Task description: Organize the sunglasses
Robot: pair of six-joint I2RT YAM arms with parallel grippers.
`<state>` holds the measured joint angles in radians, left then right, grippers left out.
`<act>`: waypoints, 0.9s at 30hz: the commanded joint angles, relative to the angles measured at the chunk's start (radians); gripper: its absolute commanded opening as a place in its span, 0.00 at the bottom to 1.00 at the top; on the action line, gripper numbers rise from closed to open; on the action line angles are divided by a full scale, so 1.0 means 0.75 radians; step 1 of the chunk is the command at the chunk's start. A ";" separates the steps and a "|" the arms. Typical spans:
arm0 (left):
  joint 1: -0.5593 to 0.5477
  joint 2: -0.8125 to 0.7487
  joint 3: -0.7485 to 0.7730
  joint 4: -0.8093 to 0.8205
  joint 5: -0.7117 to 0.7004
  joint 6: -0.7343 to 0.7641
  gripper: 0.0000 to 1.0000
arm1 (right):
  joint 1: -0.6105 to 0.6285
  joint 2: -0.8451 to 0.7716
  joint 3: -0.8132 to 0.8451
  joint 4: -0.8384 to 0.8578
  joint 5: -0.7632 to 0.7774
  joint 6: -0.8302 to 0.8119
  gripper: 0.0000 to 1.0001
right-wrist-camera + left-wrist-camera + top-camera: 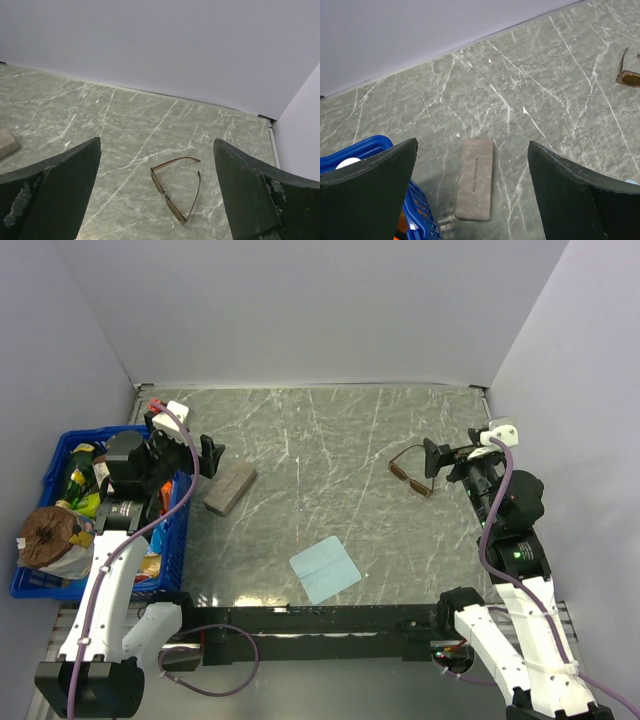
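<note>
Right gripper (437,462) hovers empty, jaws spread wide, just beside the sunglasses (167,197), which lie unfolded on the table's (330,430) right side (we judge a pick is being lined up). Our left gripper (185,445), equally wide and empty, hangs above the closed case (475,179).

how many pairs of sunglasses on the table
1. The sunglasses lie unfolded on the right side of the table. The crowded blue basket at left could hide another.
</note>
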<state>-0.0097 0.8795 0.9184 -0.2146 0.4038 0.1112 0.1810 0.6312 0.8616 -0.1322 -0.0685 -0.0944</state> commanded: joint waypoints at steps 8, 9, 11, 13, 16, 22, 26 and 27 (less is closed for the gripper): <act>0.005 -0.013 -0.001 0.055 0.057 -0.003 0.96 | 0.006 -0.013 -0.060 0.121 -0.035 -0.117 1.00; 0.005 -0.013 -0.001 0.055 0.061 -0.001 0.97 | 0.006 -0.013 -0.069 0.121 -0.054 -0.144 1.00; 0.005 -0.015 -0.003 0.051 0.071 0.003 0.96 | 0.006 -0.009 -0.081 0.121 -0.084 -0.187 1.00; 0.005 -0.009 -0.006 0.041 0.083 0.019 0.96 | 0.006 -0.011 -0.081 0.107 -0.119 -0.216 1.00; 0.005 -0.001 -0.006 0.014 0.122 0.044 0.96 | 0.006 -0.011 -0.081 0.072 -0.195 -0.250 1.00; 0.003 0.036 0.021 -0.051 0.175 0.089 0.96 | 0.006 -0.001 -0.081 0.037 -0.283 -0.291 1.00; -0.003 0.095 0.072 -0.127 0.198 0.142 0.96 | 0.008 0.003 -0.089 0.025 -0.322 -0.316 1.00; -0.014 0.126 0.082 -0.157 0.190 0.148 0.96 | 0.006 0.005 -0.089 0.023 -0.326 -0.318 1.00</act>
<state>-0.0101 0.9249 0.9203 -0.2733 0.5091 0.1738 0.1810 0.6315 0.7963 -0.1242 -0.2607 -0.3000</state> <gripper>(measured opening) 0.967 0.998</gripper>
